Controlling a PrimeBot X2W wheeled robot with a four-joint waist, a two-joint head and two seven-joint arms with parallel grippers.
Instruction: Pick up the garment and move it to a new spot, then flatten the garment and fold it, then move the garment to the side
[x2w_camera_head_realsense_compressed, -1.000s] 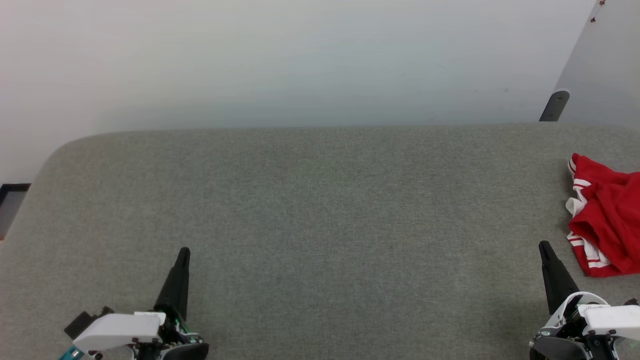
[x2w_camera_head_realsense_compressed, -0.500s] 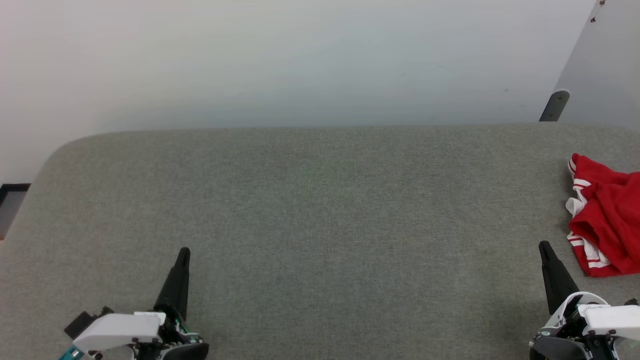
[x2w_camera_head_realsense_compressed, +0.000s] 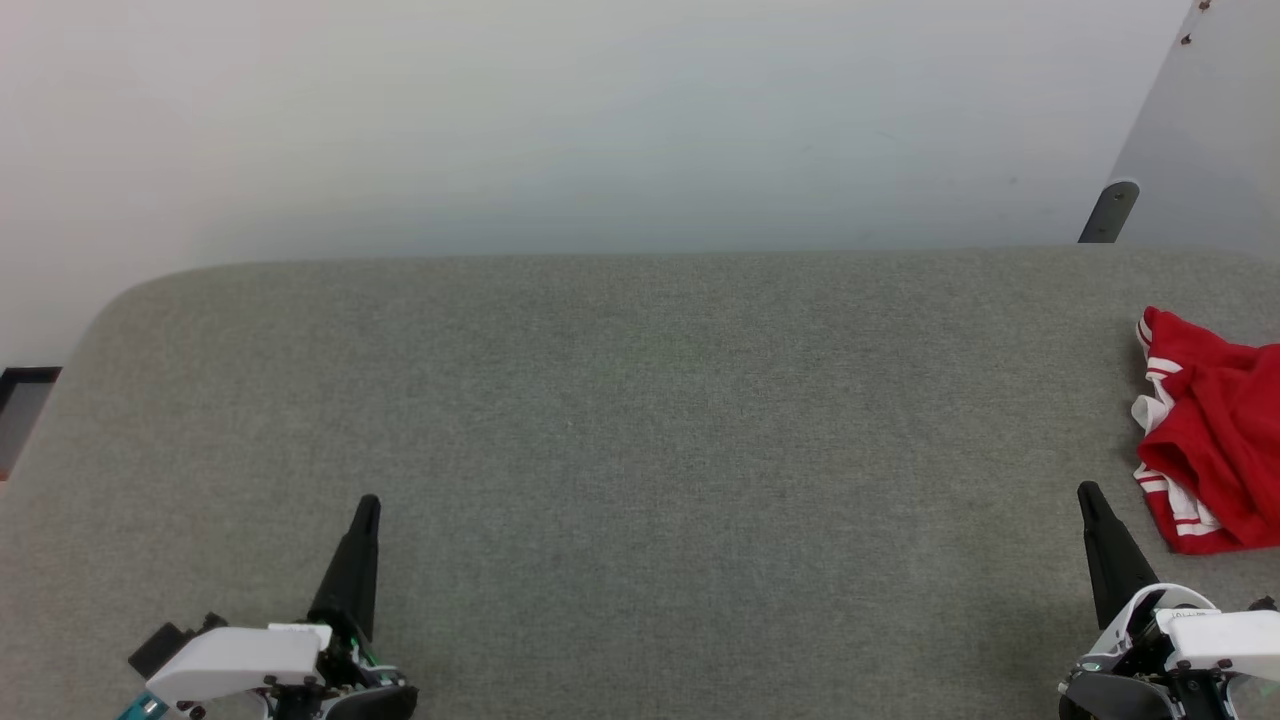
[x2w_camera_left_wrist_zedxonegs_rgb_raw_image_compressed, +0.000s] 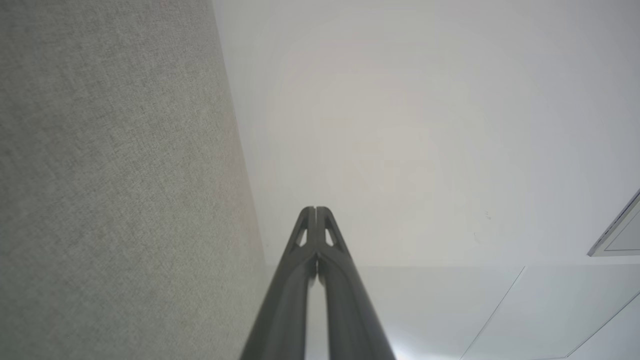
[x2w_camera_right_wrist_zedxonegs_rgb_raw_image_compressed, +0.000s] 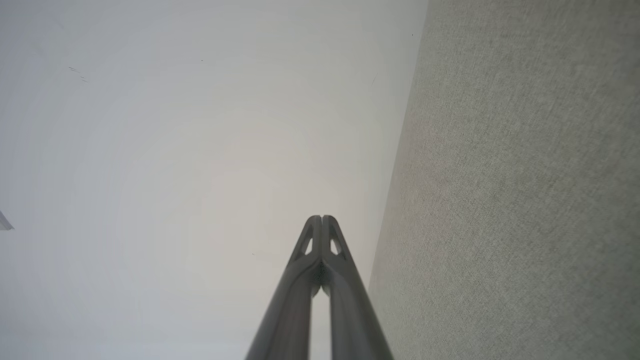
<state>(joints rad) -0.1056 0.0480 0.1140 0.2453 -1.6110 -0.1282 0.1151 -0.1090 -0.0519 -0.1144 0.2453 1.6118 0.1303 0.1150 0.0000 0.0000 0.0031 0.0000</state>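
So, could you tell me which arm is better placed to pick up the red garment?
The right. The garment lies crumpled at the head view's right edge, beside the right gripper; the left gripper sits far across.

The left gripper (x2w_camera_left_wrist_zedxonegs_rgb_raw_image_compressed: 315, 209) has its two long dark fingers pressed together, tips touching, with nothing between them, and it points toward the far wall (x2w_camera_left_wrist_zedxonegs_rgb_raw_image_compressed: 410, 125), which is plain and white. The grey woven cloth top of the desk (x2w_camera_left_wrist_zedxonegs_rgb_raw_image_compressed: 115, 175) runs along one side of the fingers, its far edge meeting the wall. A corner of a pale framed panel (x2w_camera_left_wrist_zedxonegs_rgb_raw_image_compressed: 620, 232) shows on the wall's other side, and thin seam lines (x2w_camera_left_wrist_zedxonegs_rgb_raw_image_compressed: 495, 310) cross a smooth pale surface beyond the fingers.
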